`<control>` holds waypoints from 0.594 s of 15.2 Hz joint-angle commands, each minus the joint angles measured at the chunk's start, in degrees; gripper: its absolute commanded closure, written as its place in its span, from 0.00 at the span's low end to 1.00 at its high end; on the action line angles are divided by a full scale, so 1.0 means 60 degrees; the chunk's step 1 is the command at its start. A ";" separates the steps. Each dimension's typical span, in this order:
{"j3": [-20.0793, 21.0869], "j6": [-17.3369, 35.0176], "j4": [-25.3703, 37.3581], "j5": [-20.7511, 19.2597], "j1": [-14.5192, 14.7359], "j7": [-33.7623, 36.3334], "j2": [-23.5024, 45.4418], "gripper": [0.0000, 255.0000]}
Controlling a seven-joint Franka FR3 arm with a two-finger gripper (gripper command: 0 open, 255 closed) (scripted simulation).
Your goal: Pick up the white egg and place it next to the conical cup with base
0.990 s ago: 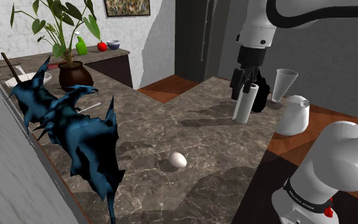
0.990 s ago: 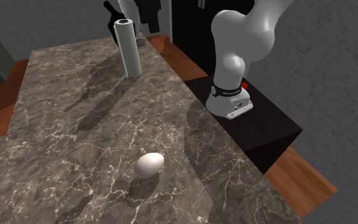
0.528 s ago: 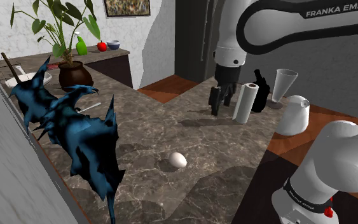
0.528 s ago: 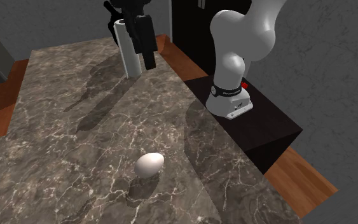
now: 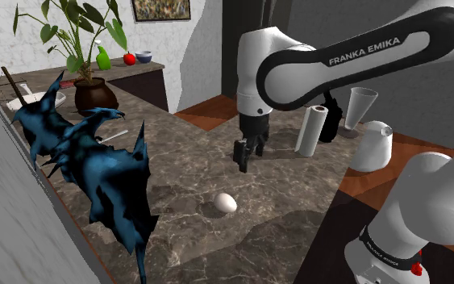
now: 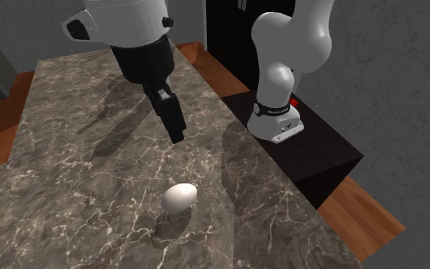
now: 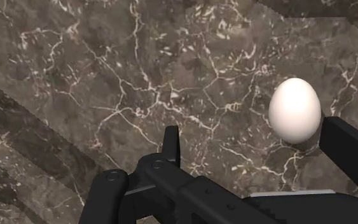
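A white egg [image 5: 226,202] lies on its side on the dark marble counter [image 5: 185,153], toward the front. The conical cup with base [image 5: 360,106] stands at the counter's far right end in the shoulder view, to the right of a white paper roll [image 5: 310,131]. My black gripper [image 5: 244,158] hangs open above the counter, a short way beyond the egg and apart from it. In the second exterior view the gripper [image 6: 176,134] points down above and behind the egg [image 6: 179,198]. In the wrist view the egg [image 7: 294,109] lies just ahead of one finger [image 7: 348,147], with nothing between the fingers.
A blue dragon figure [image 5: 96,169] stands along the counter's left side in the shoulder view. A potted plant [image 5: 92,89] is behind it. A white jug-like vessel [image 5: 372,146] and a small black object [image 5: 331,121] sit by the conical cup. My stand [image 6: 297,145] borders the counter.
The arm has swung away from the paper roll and come down toward the egg. The fingers have stayed open. The egg has not moved.
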 commanded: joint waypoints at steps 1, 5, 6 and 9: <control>0.0321 0.0435 0.0159 -0.0090 0.0090 0.0263 0.0640 0.00; 0.0889 0.1158 0.0671 -0.0501 0.0237 0.0857 0.2030 0.00; 0.1013 0.1318 0.0825 -0.0647 0.0280 0.1025 0.2394 0.00; 0.1302 0.1699 0.1302 -0.1130 0.0428 0.1523 0.3422 0.00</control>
